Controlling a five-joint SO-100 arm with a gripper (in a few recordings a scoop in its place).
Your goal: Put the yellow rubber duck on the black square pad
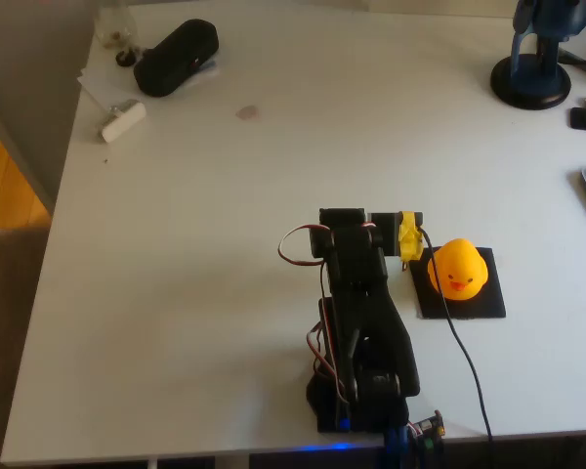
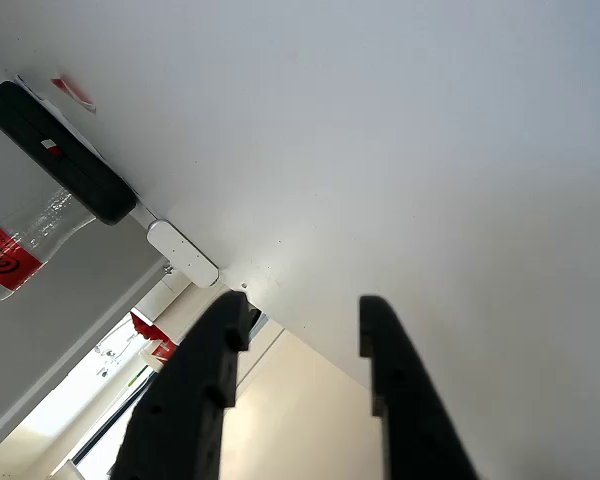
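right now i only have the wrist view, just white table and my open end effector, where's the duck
Observer: In the overhead view, the yellow rubber duck sits upright on the black square pad.
Operator: where's that from the arm
Observer: Right beside the arm, on its right in that view.
Operator: anything else on the pad
Observer: A black cable crosses the pad's left part, next to the duck.
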